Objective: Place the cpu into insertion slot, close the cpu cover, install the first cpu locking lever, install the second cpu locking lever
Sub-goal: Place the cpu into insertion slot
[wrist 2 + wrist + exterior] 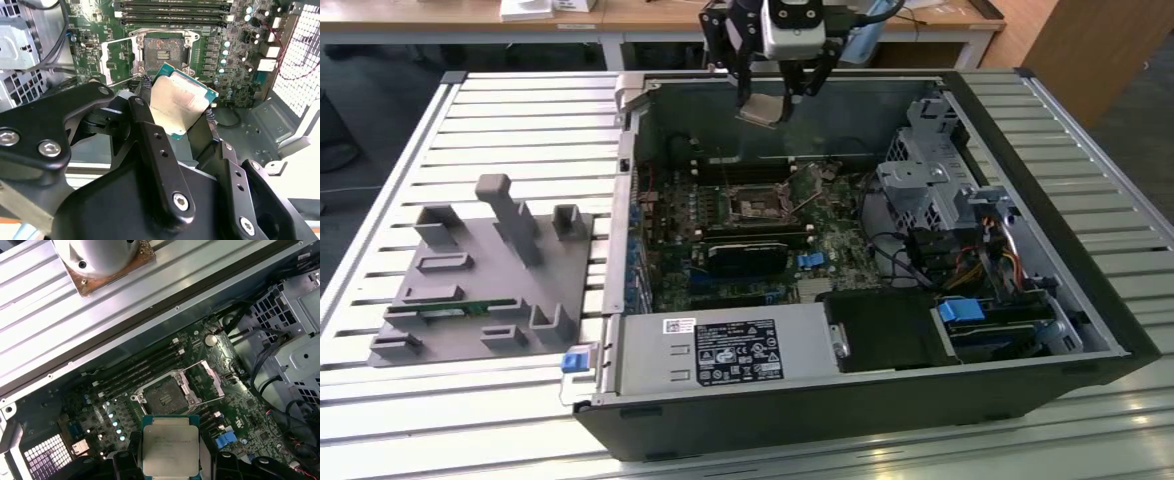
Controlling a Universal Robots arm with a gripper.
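Second wrist view: the cpu (181,102), a flat square chip with a dull silver top and a green edge, is pinched between the black fingers (152,137) of the gripper (177,102). It hangs above the green motherboard (205,37), apart from the insertion slot (162,50), a square black socket with a thin metal rim. Just beside the slot, the cpu cover (118,61), a thin metal frame, lies swung open. In the exterior view, the open black computer case (854,420) rests on a slatted metal bench (520,120).

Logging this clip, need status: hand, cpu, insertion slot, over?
Hand shut on cpu, held high over computer case. Insertion slot empty, cpu cover swung open. No obstruction seen over slot.
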